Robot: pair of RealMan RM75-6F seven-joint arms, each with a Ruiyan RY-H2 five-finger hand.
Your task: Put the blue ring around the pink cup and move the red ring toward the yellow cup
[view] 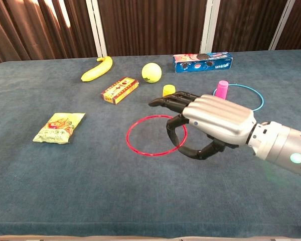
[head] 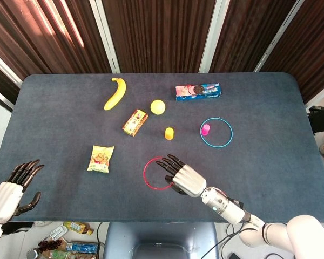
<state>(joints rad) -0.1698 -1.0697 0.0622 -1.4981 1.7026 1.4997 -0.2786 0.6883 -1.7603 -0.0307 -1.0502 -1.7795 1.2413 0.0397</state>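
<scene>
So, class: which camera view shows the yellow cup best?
The head view: the yellow cup stands clear in it, with bare table all round and the red ring well below it. In the chest view the right hand's fingers cover the cup's lower part, so only its top shows.

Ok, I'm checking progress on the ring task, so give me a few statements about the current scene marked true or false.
1. The blue ring lies around the pink cup. True.
2. The red ring already encircles the yellow cup. False: it lies on the table nearer the robot, apart from the cup.
3. The right hand is at the red ring's right edge. True; whether it grips the ring is unclear.
4. The left hand holds the banana. False: it is empty at the near left corner, fingers apart.
5. The cookie box lies beyond the blue ring, toward the far edge. True.
</scene>
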